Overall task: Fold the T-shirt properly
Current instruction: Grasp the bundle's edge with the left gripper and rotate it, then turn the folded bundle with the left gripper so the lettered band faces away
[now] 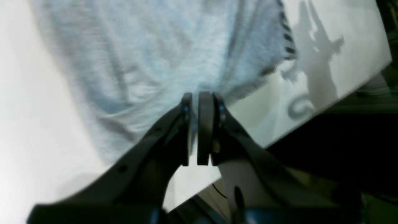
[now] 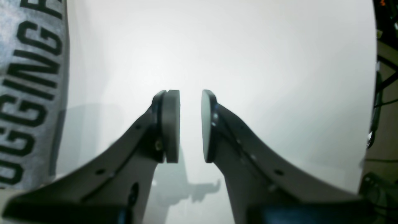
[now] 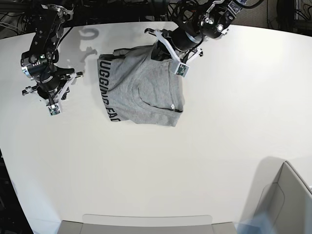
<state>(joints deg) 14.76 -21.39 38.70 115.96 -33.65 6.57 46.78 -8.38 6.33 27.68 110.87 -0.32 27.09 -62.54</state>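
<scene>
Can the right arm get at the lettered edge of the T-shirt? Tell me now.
Probably yes. The right gripper is open, holds nothing, and only bare table lies between it and the T-shirt.

A robotics lab: a bare white table [image 3: 204,161] edged by tangled black cables [image 3: 122,7].

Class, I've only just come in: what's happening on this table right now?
A two-armed robot is folding a grey T-shirt on a white table. The left gripper is shut above the shirt, its fingers holding no fabric. The right gripper hangs open over bare table beside the shirt, holding nothing. The shirt lies partly folded, with black lettering showing along one side.
</scene>
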